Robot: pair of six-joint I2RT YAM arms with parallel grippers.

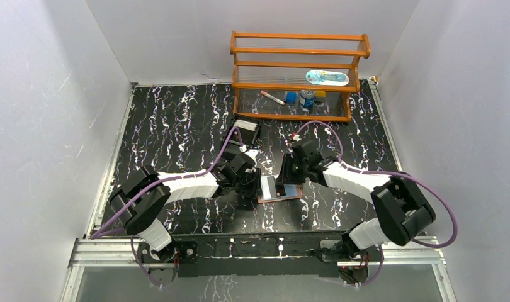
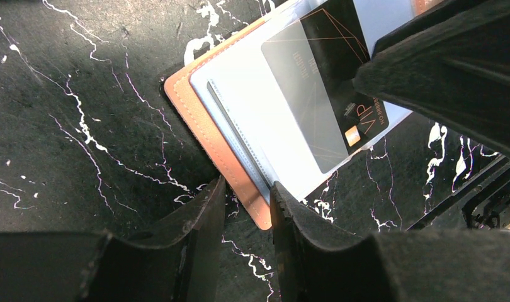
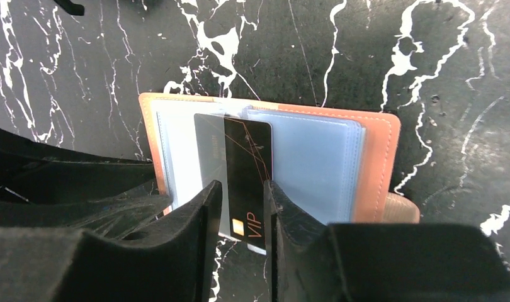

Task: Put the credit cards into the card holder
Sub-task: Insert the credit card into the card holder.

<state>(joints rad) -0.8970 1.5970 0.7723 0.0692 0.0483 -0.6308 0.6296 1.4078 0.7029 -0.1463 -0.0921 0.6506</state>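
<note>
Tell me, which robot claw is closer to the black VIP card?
Right. The right gripper is right at the black VIP card; the left gripper sits at the corner of the card holder.

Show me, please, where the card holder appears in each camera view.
Top external: card holder lies open just below centre.
Left wrist: upper middle, cut off at the top.
Right wrist: centre, lying open.
Shared landmark: black VIP card, in both wrist views.

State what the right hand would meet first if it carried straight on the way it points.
Probably the black VIP card lying in the open card holder, directly ahead of the right hand; depth is unclear.
</note>
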